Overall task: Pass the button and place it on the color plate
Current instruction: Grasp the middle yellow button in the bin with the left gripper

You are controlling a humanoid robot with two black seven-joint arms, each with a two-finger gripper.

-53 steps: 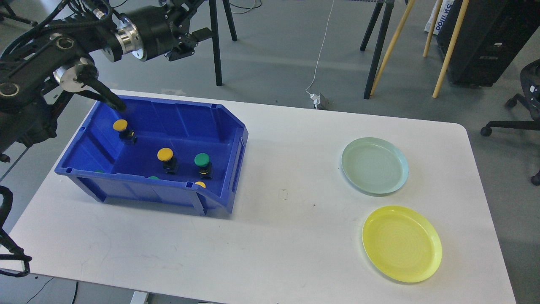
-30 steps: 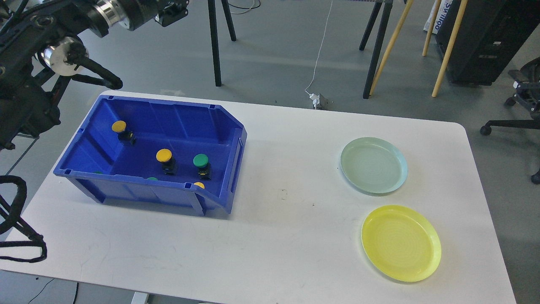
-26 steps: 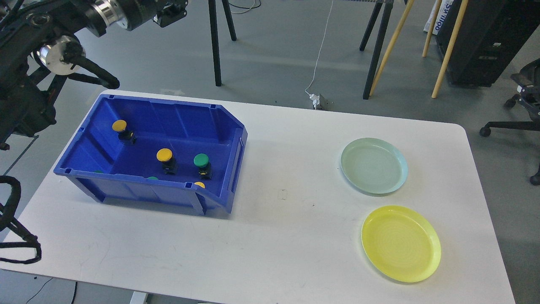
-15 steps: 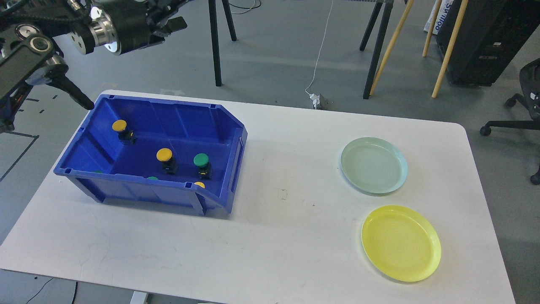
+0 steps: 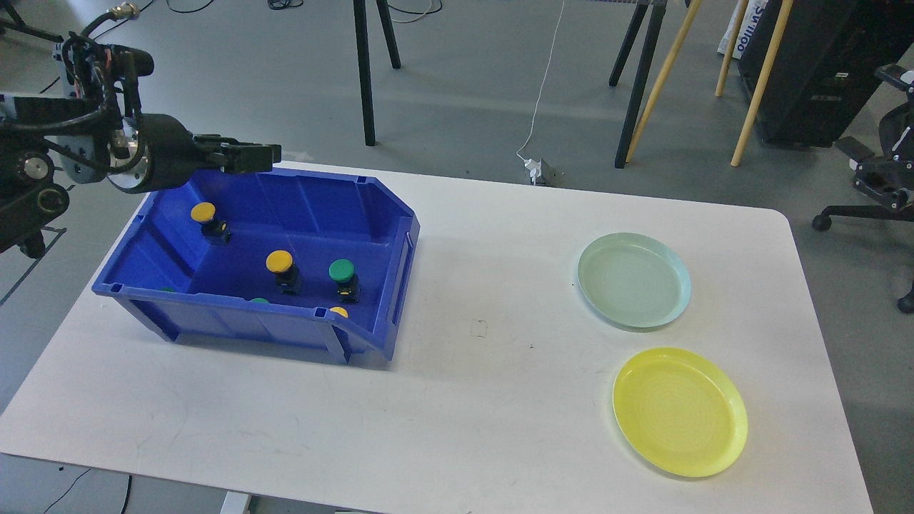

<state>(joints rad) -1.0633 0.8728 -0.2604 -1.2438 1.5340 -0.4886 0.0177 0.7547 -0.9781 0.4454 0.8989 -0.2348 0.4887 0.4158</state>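
A blue bin (image 5: 400, 235) stands on the left of the white table (image 5: 485, 400). It holds several push buttons: a yellow one (image 5: 203, 212) at the back left, a yellow one (image 5: 278, 262) and a green one (image 5: 341, 270) in the middle, and others half hidden behind the front wall. A pale green plate (image 5: 633, 280) and a yellow plate (image 5: 680, 411) lie at the right, both empty. My left gripper (image 5: 268, 155) points right above the bin's back left rim, holding nothing I can see. Its fingers are dark and seen side-on. My right gripper is in view at the right edge.
Black stand legs (image 5: 364, 71) and wooden poles (image 5: 660, 78) stand on the floor behind the table. A black cabinet (image 5: 814, 64) and an office chair (image 5: 885, 178) are at the far right. A white cable (image 5: 543, 78) runs to a plug near the table's back edge.
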